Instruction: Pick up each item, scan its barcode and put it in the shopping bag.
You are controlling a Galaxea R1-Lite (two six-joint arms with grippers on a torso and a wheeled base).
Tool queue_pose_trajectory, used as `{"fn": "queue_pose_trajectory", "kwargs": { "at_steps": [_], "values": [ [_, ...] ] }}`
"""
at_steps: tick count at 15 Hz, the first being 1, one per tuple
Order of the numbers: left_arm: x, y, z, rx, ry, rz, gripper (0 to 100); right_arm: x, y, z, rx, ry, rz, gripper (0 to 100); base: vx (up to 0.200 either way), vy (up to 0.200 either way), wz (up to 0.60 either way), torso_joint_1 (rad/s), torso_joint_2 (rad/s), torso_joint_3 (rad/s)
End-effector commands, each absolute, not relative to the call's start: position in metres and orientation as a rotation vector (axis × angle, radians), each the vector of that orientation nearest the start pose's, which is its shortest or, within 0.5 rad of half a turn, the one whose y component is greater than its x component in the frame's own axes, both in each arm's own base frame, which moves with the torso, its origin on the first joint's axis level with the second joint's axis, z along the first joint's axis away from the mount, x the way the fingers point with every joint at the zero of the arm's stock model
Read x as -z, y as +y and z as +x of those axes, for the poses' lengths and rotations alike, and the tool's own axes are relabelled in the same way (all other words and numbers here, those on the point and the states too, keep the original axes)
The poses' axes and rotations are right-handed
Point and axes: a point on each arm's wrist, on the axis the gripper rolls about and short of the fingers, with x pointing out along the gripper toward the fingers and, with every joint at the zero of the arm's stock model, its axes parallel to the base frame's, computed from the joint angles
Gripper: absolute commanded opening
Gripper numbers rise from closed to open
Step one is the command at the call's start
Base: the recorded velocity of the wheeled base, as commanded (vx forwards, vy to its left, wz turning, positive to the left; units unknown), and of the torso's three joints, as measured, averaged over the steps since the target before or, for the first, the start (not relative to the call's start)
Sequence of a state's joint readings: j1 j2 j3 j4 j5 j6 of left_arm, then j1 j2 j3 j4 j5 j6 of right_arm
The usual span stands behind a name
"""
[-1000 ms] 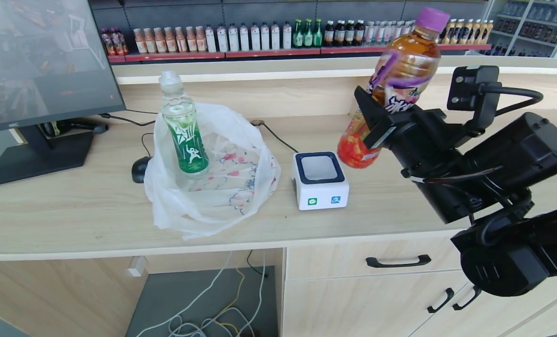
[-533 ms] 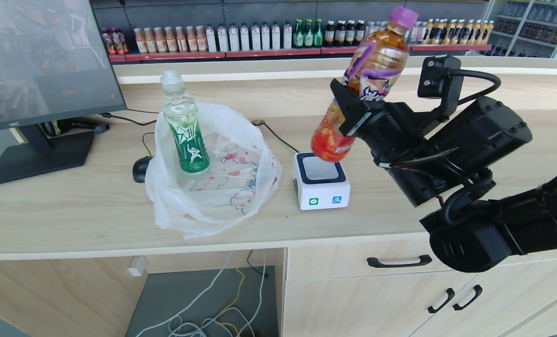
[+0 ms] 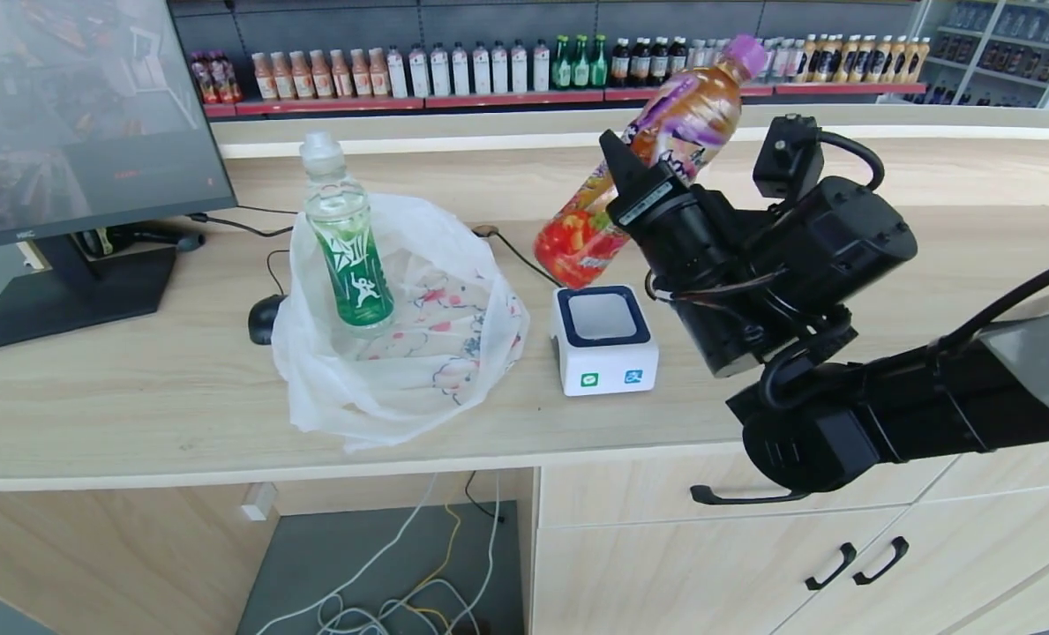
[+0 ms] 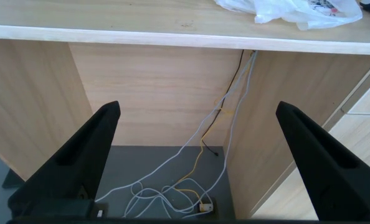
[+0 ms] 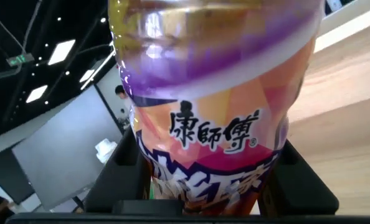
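Note:
My right gripper [image 3: 634, 190] is shut on an amber tea bottle [image 3: 643, 168] with a purple cap and a red-and-purple label. The bottle hangs tilted in the air, its base just above the far left corner of the white barcode scanner [image 3: 603, 339] on the counter. In the right wrist view the tea bottle [image 5: 216, 106] sits between the dark fingers [image 5: 119, 171]. A green-labelled bottle [image 3: 345, 242] stands upright inside the white plastic shopping bag [image 3: 418, 353], left of the scanner. My left gripper [image 4: 194, 162] is held open higher than the counter top, with nothing between its fingers.
A monitor [image 3: 74, 132] on a black stand fills the counter's far left, with a black mouse [image 3: 264, 319] and cables beside the bag. Behind the counter runs a raised ledge and a shelf of bottles [image 3: 533, 66]. Drawers [image 3: 745, 494] and loose cables [image 4: 191, 180] lie below the counter.
My right arm has carried the tea bottle to the left, from beside the scanner to over its far left corner, tilting it further.

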State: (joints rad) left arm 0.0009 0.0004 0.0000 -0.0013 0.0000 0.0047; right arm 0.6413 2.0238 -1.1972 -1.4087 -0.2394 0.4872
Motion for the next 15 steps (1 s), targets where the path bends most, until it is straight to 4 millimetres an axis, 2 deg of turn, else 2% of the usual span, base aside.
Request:
{"fn": "queue_pose_trajectory", "kwargs": {
  "at_steps": [1,9,15],
  "values": [
    [-0.076,0.0,-0.023,-0.002,-0.002,0.005,100,-0.243,0.238,0.314,-0.494,-0.39,0.788,0,0.0,0.0,0.0,0.0,0.0,0.0],
    [-0.076,0.0,-0.023,-0.002,-0.002,0.005,100,-0.22,0.243,0.323,-0.463,-0.294,0.917,0,0.0,0.0,0.0,0.0,0.0,0.0],
    [-0.076,0.0,-0.023,-0.002,-0.002,0.005,100,-0.205,0.242,0.322,-0.434,-0.244,0.94,0,0.0,0.0,0.0,0.0,0.0,0.0]
  ]
}}
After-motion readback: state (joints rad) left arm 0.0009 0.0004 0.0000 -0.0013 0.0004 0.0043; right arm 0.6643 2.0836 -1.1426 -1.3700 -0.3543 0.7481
